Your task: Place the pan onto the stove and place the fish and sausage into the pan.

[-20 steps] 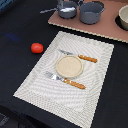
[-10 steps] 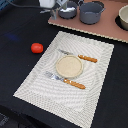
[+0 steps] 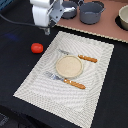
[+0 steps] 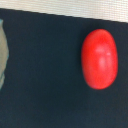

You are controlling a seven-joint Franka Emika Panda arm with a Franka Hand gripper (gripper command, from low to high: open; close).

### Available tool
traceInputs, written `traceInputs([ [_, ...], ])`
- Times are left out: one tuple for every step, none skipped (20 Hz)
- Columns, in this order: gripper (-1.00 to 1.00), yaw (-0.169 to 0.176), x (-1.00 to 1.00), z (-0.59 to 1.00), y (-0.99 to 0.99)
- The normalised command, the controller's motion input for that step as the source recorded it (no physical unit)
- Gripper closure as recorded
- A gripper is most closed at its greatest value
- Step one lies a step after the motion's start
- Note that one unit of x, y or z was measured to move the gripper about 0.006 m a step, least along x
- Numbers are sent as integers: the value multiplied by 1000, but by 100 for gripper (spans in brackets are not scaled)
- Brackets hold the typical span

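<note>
The red sausage (image 3: 37, 48) lies alone on the dark table (image 3: 15, 65). The gripper (image 3: 47, 31) is open. No writing shows.

A pale woven placemat (image 3: 70, 70) lies on the dark worktop (image 3: 15, 65). A round beige plate (image 3: 68, 66) sits on it between two orange-handled utensils (image 3: 75, 83), well away from the grey pots (image 3: 92, 12).

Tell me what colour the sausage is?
The sausage is bright red all over, shown best in the wrist view.
</note>
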Motion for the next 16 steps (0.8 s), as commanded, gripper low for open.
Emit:
traceInputs([
  [-100, 60, -200, -117, -486],
  [-100, 58, -223, -169, -431],
  [-100, 50, -271, -223, -394],
  [-100, 47, -317, -294, -377],
  [-100, 46, -363, -343, -334],
  [-100, 41, -429, -389, -263],
  [-100, 41, -429, -400, -257],
  [-100, 36, -443, -414, -246],
  [-100, 33, -457, -417, -251],
  [-100, 34, -443, -449, -294],
  [-100, 32, -446, -466, -266],
  [-100, 30, -417, -449, -214],
  [-100, 27, -454, -449, -66],
  [-100, 19, -489, -403, 0],
  [-100, 16, -491, -394, 0],
  [-100, 14, -489, -389, 0],
])
